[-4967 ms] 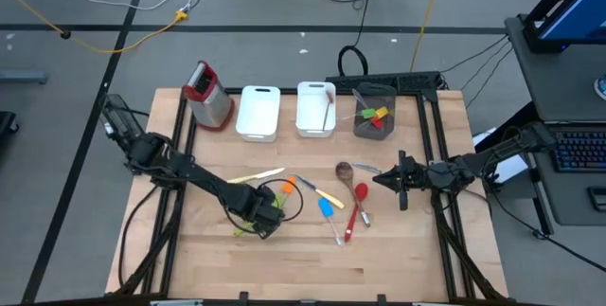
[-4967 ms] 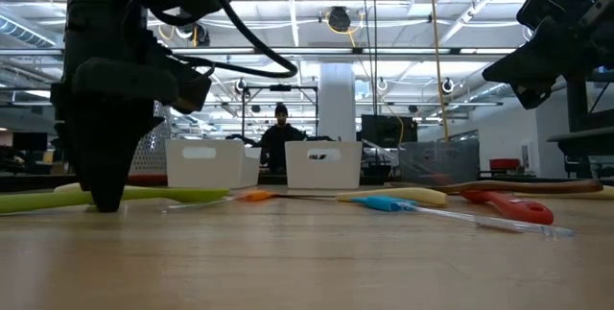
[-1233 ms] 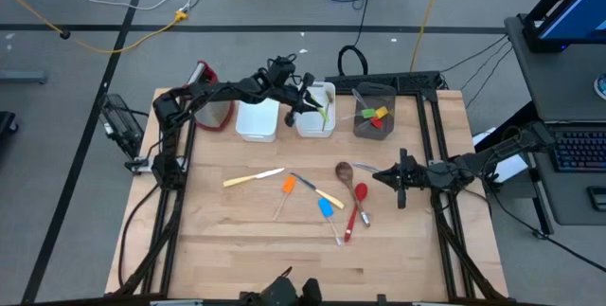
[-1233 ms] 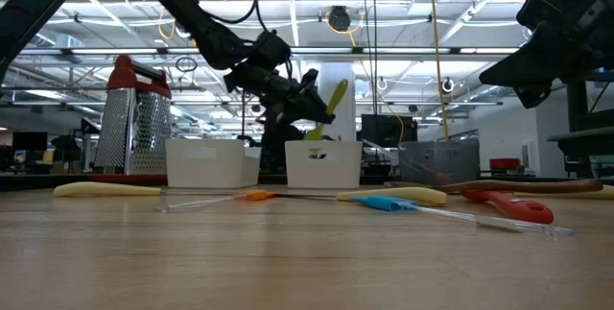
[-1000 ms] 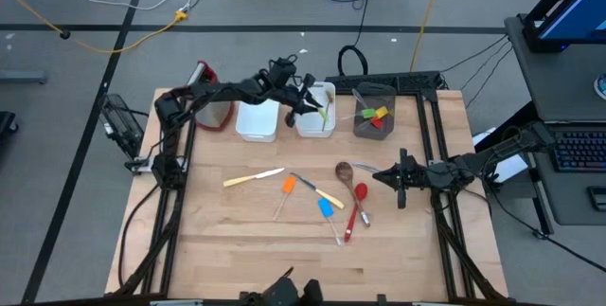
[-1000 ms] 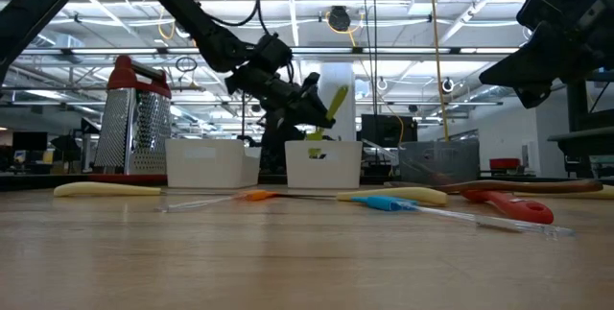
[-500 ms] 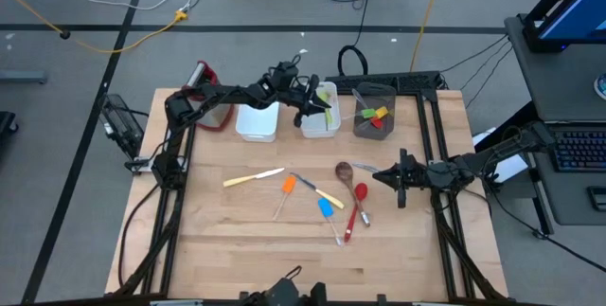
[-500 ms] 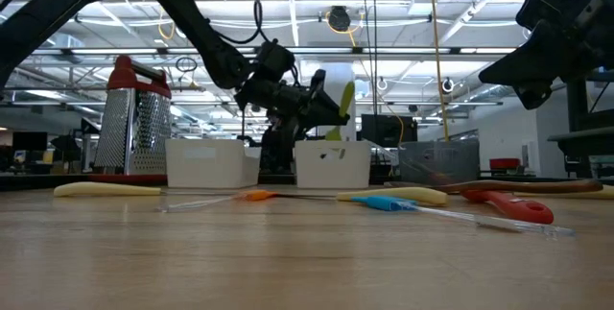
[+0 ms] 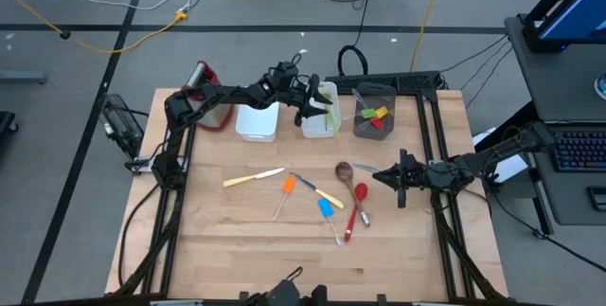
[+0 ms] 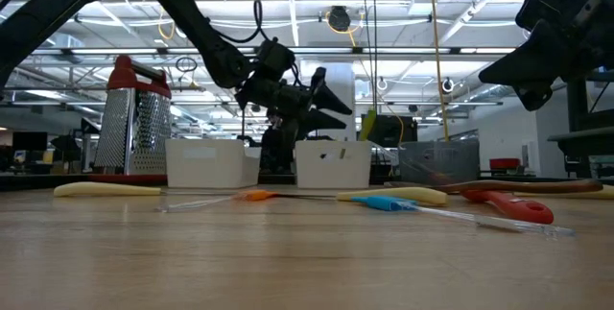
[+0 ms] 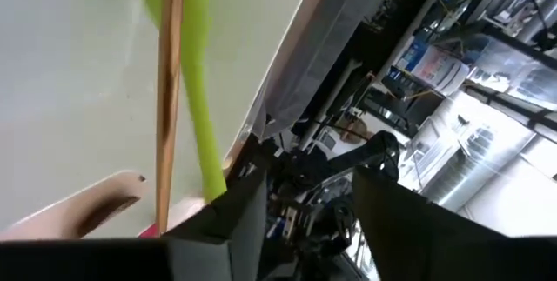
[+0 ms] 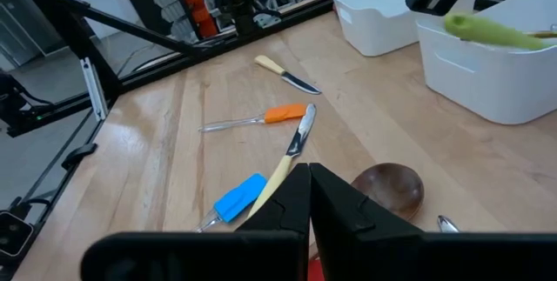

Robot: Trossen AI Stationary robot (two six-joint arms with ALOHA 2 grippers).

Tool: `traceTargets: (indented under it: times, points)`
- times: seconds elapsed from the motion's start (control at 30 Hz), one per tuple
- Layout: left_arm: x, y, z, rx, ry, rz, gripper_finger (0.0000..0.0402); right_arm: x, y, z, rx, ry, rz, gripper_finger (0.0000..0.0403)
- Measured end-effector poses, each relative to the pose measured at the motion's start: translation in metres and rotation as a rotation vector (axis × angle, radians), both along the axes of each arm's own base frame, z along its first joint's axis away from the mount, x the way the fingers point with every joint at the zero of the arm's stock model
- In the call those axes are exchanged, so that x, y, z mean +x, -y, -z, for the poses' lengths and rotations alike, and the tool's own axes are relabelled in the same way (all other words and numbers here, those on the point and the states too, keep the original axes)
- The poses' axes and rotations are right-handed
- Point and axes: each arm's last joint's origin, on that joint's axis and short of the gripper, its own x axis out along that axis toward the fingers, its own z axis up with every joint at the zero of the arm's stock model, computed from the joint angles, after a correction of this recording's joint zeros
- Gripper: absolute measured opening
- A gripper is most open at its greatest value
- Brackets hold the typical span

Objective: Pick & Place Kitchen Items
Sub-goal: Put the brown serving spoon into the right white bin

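My left gripper (image 10: 338, 108) hovers open over the right-hand white bin (image 9: 316, 135) at the table's far side. A green spatula (image 11: 187, 63) lies inside that bin beside a wooden stick (image 11: 164, 98). Its upper end leans out over the bin's rim (image 10: 368, 124), clear of my fingers. My right gripper (image 9: 399, 179) waits shut above the table's right side. On the wood lie a cream-handled knife (image 9: 254, 178), an orange spatula (image 9: 286, 188), a second knife (image 9: 324, 195), a blue spatula (image 9: 328, 211), a wooden spoon (image 9: 345, 171) and a red spoon (image 9: 357, 207).
A metal grater with a red top (image 9: 208, 96) stands at the far left, next to another white bin (image 9: 258, 117). A grey container (image 9: 375, 115) with small coloured pieces stands right of the bins. Bare wood lies along the near edge.
My left gripper has moved from the table's middle to over the bin, rolled, then opened and let go of the green spatula. The spatula, held upright before, has dropped into the bin and leans toward the right. The bin has slid a little to the right.
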Motion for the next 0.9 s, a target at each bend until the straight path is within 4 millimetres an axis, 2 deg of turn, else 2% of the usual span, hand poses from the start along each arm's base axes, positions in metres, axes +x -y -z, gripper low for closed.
traceTargets:
  times: [0.1,0.23,0.47,0.57,0.67,0.77,0.9]
  points:
    - [-0.001,-0.001,0.0,-0.015,0.009,0.03,0.02,0.0,0.0,0.0,0.008,0.001,0.002,0.0]
    - [-0.005,-0.004,-0.008,-0.009,0.069,0.105,0.0205,0.0,0.0,0.0,0.015,0.001,0.002,0.0]
    - [-0.009,0.018,-0.073,0.224,0.229,0.165,0.0174,0.0,0.0,0.0,0.015,0.001,0.001,0.0]
    - [-0.012,0.04,-0.104,0.371,0.28,0.204,0.0159,0.0,0.0,0.0,0.015,0.001,0.001,0.0]
    - [-0.014,0.072,-0.128,0.48,0.301,0.274,0.0146,0.0,0.0,0.0,0.015,0.001,0.001,0.0]
    - [-0.017,0.105,-0.139,0.545,0.253,0.345,0.0134,0.0,0.0,0.0,0.014,0.001,0.001,0.0]
    - [-0.026,0.147,-0.142,0.637,0.128,0.452,0.0118,0.0,0.0,0.0,0.015,0.001,0.0,0.0]
